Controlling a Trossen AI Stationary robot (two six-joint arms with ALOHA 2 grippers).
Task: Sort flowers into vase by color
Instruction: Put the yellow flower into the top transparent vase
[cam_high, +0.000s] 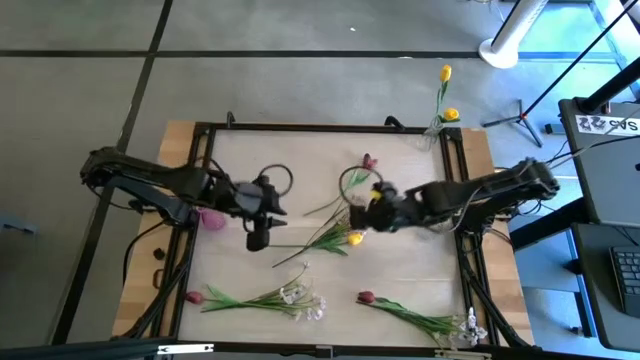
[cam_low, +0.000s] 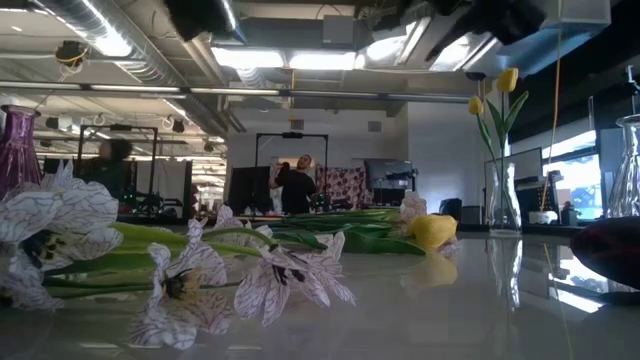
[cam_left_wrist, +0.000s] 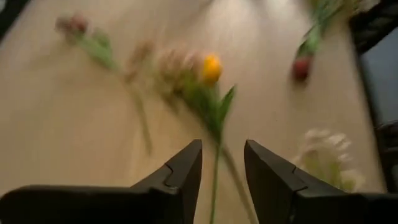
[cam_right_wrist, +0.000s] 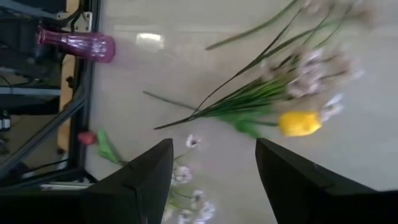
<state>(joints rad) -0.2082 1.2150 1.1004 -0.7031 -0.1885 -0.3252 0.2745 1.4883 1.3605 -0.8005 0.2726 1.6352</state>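
Several artificial flowers lie flat on the white table. A yellow tulip (cam_high: 355, 238) with green leaves and pale blossoms lies at the middle, also seen in the low view as the yellow tulip (cam_low: 432, 230). My left gripper (cam_high: 258, 238) hovers open to its left; in the left wrist view the tulip's stem (cam_left_wrist: 215, 177) shows between my open left fingers (cam_left_wrist: 222, 146). My right gripper (cam_high: 362, 213) hovers open just beyond the tulip's head (cam_right_wrist: 300, 122), fingers about half spread. A clear vase (cam_low: 503, 195) at the far right corner holds two yellow tulips (cam_high: 447, 95). A purple vase (cam_right_wrist: 78, 45) stands at the left.
A dark red tulip (cam_high: 368, 160) lies toward the far edge. Near the front edge lie a red tulip (cam_high: 193, 297) with white blossoms (cam_high: 303, 300) and another red tulip (cam_high: 365, 297) with a white spray (cam_high: 470, 325). A black frame (cam_high: 300, 127) rims the table.
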